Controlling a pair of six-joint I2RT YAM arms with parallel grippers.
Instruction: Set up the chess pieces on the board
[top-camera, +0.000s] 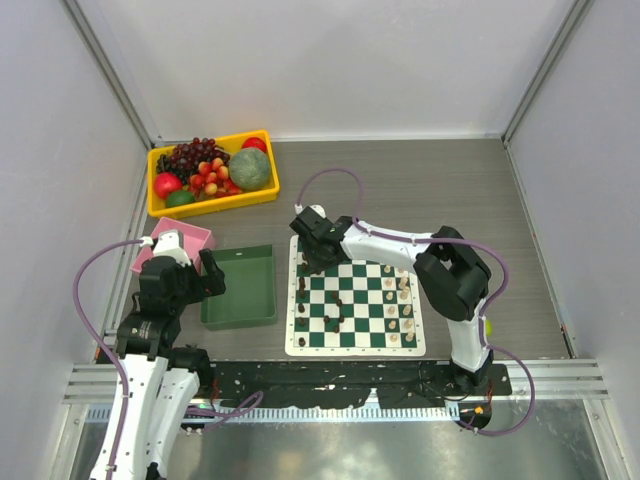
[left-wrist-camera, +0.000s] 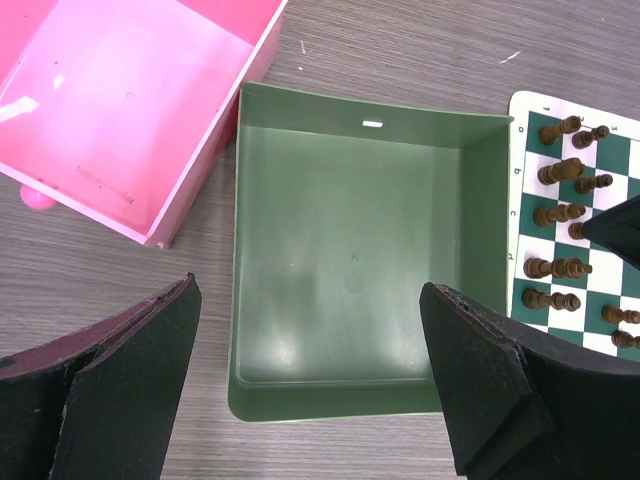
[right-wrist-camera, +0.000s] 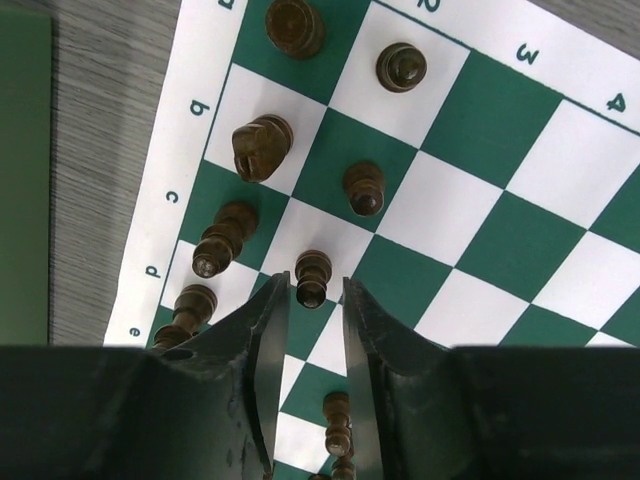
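One board (top-camera: 355, 350), one green tray (top-camera: 240, 290), one pink bin (top-camera: 190, 238), one yellow bin (top-camera: 215, 204).

Board (top-camera: 366, 311): flat square mat, dark green and white checks, white border printed with letters and numbers. It lay flat just right of the green tray (top-camera: 240, 290), one edge beside the tray's wall.

Dark pieces (top-camera: 301, 297): brown, small, each within one square. Most stood in the two files nearest the tray, and a few stood farther from it, toward mid-board.

Cream pieces (top-camera: 404, 296): pale tan, stood in two files along the board edge farthest from the tray.
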